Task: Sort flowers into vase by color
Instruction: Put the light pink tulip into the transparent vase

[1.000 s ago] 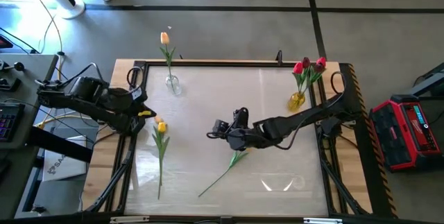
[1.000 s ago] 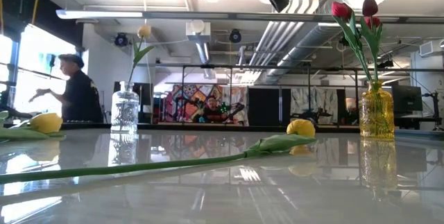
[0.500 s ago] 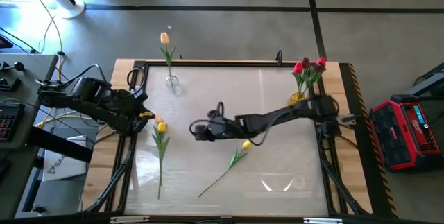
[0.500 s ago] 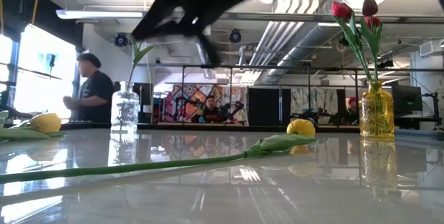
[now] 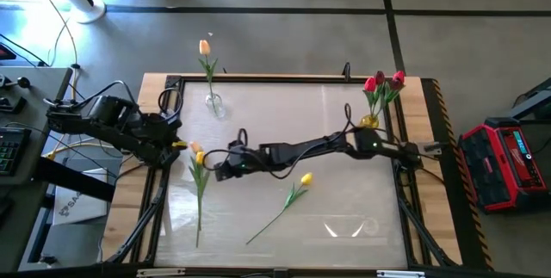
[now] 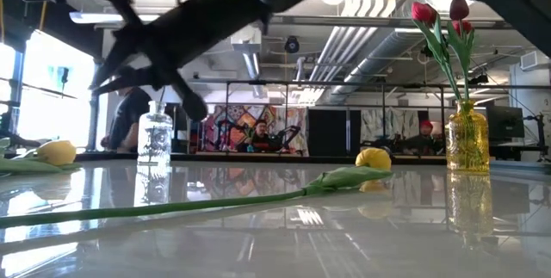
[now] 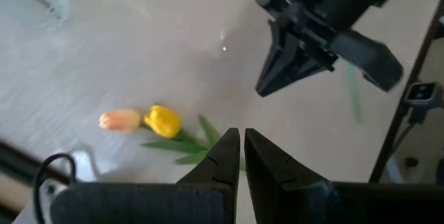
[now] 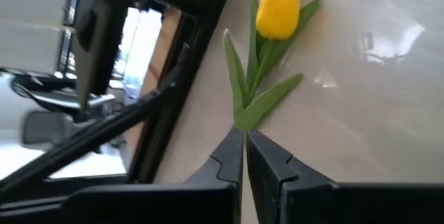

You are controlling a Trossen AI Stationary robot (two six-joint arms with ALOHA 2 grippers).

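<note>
My right pincer (image 5: 220, 171), closed and empty, has swung across; yellow tulip (image 5: 200, 158) just beyond, next pick.

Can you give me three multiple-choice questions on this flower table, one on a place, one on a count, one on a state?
1. Where is the right gripper?
A. beside the yellow tulip near the table's left edge
B. over the amber vase
C. off the table

2. How many flowers stand in the amber vase?
A. one
B. three
C. five

3. The right gripper's fingers are:
A. wide open
B. shut, empty
C. shut on a stem

Answers: 1 A, it reaches across to the yellow tulip; 2 B, three red heads show; 3 B, fingers meet with nothing between.
</note>
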